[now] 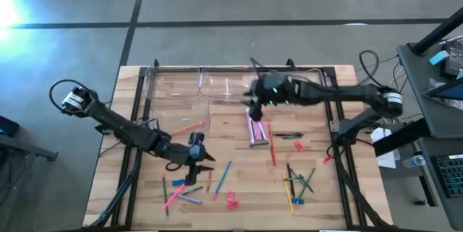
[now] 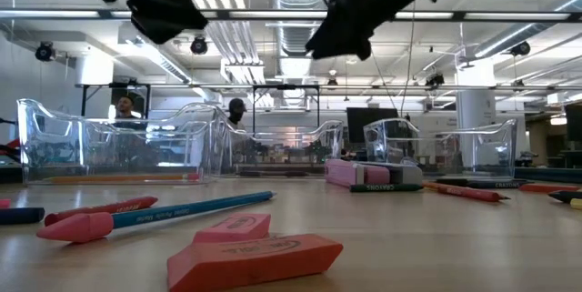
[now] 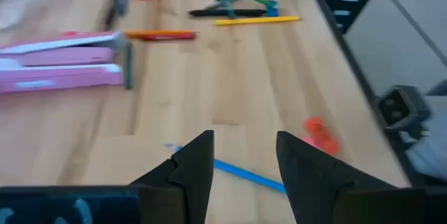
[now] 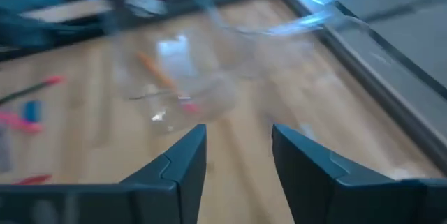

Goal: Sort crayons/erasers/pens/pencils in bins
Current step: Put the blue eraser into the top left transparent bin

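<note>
While both arms hang above the wooden table, nothing sits between either pair of fingers.

Left gripper: over the near-left part of the table, fingers parted and empty, a blue pencil lying on the wood just beyond them. Bare board lies ahead of it up to the pink box.

Right gripper: raised at the far middle, fingers parted and empty, above the near edge of the bins.

Bins: clear tubs in a row along the far edge, left and right of centre, plus one in front of the row at the left; one holds an orange stick. The row's end walls show upright in the low view.

Erasers: two pink-red blocks at the near edge, close to the low camera; another small one right of centre.

Loose sticks: one cluster near-left, one near-right. An open strip of board runs between them.
</note>
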